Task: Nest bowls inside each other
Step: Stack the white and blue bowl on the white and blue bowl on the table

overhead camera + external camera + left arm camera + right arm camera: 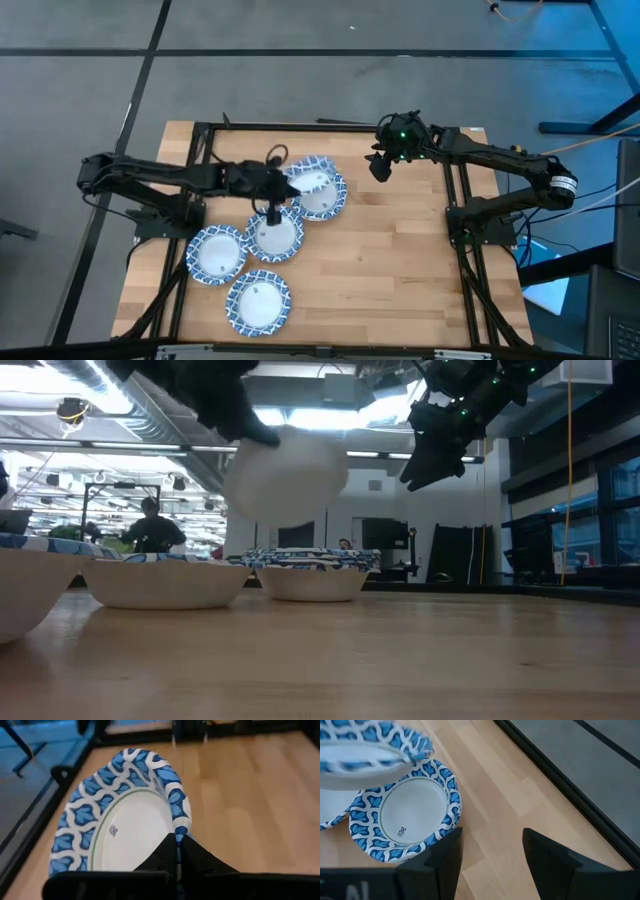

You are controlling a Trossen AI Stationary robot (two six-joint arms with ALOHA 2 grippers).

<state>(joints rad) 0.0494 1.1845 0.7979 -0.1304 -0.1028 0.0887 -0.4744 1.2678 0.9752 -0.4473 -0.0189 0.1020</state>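
Several bowls with blue-and-white patterned rims rest on their bases on the wooden table: one at the far middle (325, 198) (402, 815), one nearer (275, 237), one to its left (215, 253) and one at the near edge (258, 303). Another bowl (303, 179) (125, 825) (286, 472) hangs tilted in the air over the far one, with my left gripper (283, 184) (177, 840) shut on it. My right gripper (380, 165) (492, 845) stands open and raised at the far right, with nothing between its fingers. My left gripper pinches the lifted bowl's patterned rim (179, 825), one finger on the inner side and one on the outer side. The fingers come from the table's left, slanting down. The bowl is clear of the table and steeply tilted, its white underside (290, 480) toward the near edge.
Black frame rails (455, 200) run along the table's left, right and far sides. Bare wood (400, 270) lies to the right of the bowls. In the low view a person (152, 530) shows in the room beyond the table.
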